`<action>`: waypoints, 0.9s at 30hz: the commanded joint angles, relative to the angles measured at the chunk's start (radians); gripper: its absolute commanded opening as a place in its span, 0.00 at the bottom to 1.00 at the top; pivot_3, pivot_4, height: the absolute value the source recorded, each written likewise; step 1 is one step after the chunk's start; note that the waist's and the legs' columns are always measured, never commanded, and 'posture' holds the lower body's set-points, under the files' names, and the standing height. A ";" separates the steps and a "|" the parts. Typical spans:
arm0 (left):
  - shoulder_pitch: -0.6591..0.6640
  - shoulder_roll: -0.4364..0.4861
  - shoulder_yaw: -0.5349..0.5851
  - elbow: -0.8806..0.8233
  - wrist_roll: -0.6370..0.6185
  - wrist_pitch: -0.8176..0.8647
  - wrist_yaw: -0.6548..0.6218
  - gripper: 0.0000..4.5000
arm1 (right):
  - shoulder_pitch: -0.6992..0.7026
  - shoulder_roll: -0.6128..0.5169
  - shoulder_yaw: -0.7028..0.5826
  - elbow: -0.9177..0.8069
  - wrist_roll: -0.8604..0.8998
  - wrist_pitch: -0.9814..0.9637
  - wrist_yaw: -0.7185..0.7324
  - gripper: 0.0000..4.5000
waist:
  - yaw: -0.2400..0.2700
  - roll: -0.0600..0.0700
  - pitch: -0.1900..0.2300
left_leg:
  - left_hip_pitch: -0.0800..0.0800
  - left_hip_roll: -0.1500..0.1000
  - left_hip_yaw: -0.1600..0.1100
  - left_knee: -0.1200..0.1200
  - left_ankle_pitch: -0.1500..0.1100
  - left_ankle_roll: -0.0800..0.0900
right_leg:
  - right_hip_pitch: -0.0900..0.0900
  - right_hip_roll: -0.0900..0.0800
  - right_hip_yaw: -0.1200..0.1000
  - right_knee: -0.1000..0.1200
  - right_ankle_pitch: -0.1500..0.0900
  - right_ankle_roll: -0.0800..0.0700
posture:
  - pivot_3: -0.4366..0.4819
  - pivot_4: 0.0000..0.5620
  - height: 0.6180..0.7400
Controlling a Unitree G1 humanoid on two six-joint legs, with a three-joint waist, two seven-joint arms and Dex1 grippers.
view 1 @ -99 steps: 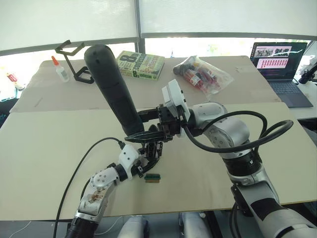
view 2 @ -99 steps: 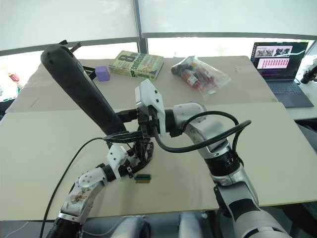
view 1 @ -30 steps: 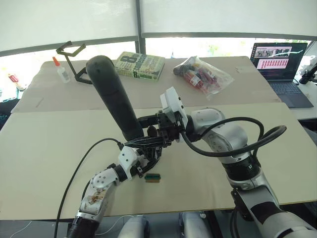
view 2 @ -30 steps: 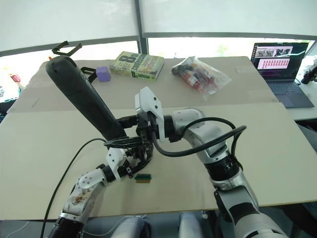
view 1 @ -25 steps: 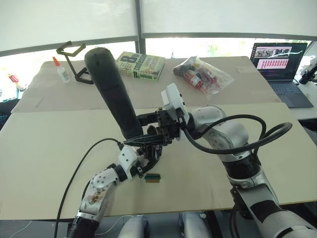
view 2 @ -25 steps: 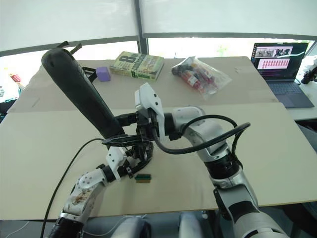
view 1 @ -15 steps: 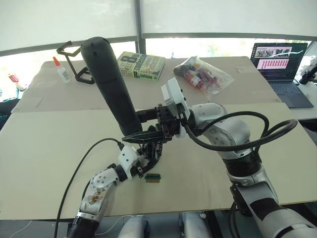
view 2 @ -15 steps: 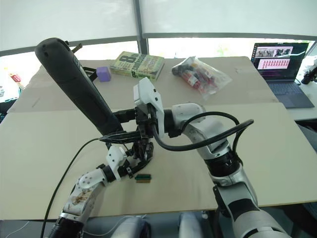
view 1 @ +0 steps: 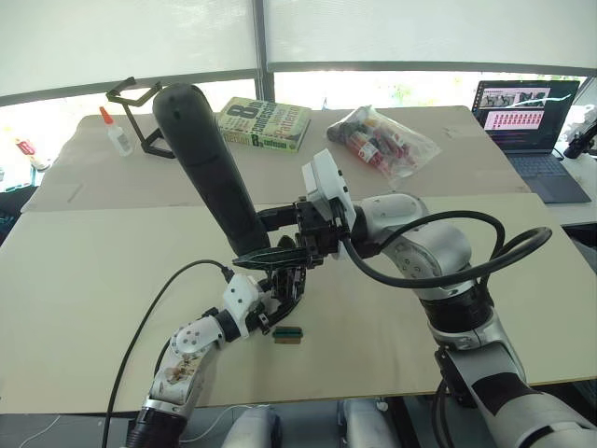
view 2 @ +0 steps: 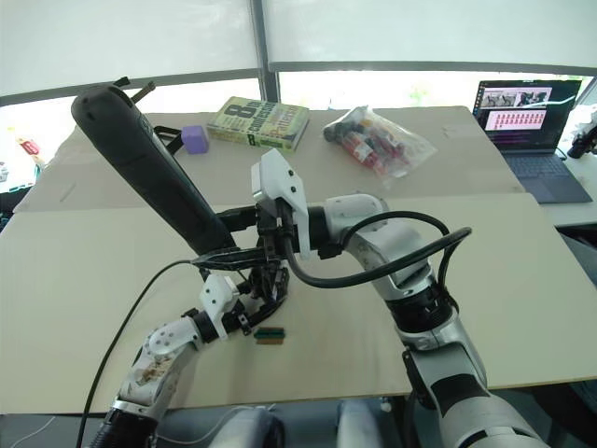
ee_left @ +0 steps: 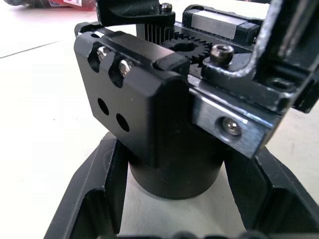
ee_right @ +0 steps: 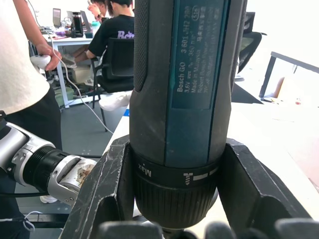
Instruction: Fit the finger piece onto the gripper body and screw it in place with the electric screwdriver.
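Observation:
The electric screwdriver [view 1: 210, 163] leans up and to the left over the table's middle. My right gripper [view 1: 259, 238] is shut on its lower end, with a finger [ee_right: 107, 191] on each side of the collar. Its bit end points down at the gripper body [view 1: 287, 280], a chunky black assembly with gear teeth and brackets [ee_left: 149, 104]. My left gripper [view 1: 276, 303] is shut on the body's round base, its fingers [ee_left: 94, 199] on both sides. I cannot tell the finger piece apart from the body's black parts.
A small green-and-brown block [view 1: 287, 334] lies just in front of the left gripper. At the back are a book [view 1: 264, 123], a clear bag of items [view 1: 378, 138], a glue bottle [view 1: 116, 133], a black stand [view 1: 140, 117] and a purple block [view 2: 193, 138]. A laptop [view 1: 522, 117] is far right.
The screwdriver's upper end has swayed a little up and down while its lower end stayed over the gripper body. Both grips hold as before.

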 commanded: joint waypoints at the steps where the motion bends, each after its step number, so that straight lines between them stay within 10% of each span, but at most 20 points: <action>1: 0.028 -0.007 -0.033 0.023 0.001 0.036 -0.003 0.51 | -0.009 0.002 -0.008 -0.028 0.000 -0.031 0.006 0.43 | 0.000 0.000 0.000 | 0.000 0.000 0.000 0.000 0.000 0.000 | 0.000 0.000 0.000 0.000 0.000 0.000 | 0.48 0.27 1.00; 27: 0.030 -0.006 -0.032 -0.004 -0.004 0.063 0.002 0.51 | 0.038 0.024 0.013 0.009 -0.036 -0.065 -0.013 0.43 | -0.001 0.000 0.000 | 0.000 0.000 0.000 0.000 0.000 0.000 | 0.000 0.000 0.000 0.000 0.000 0.000 | 0.48 0.27 1.00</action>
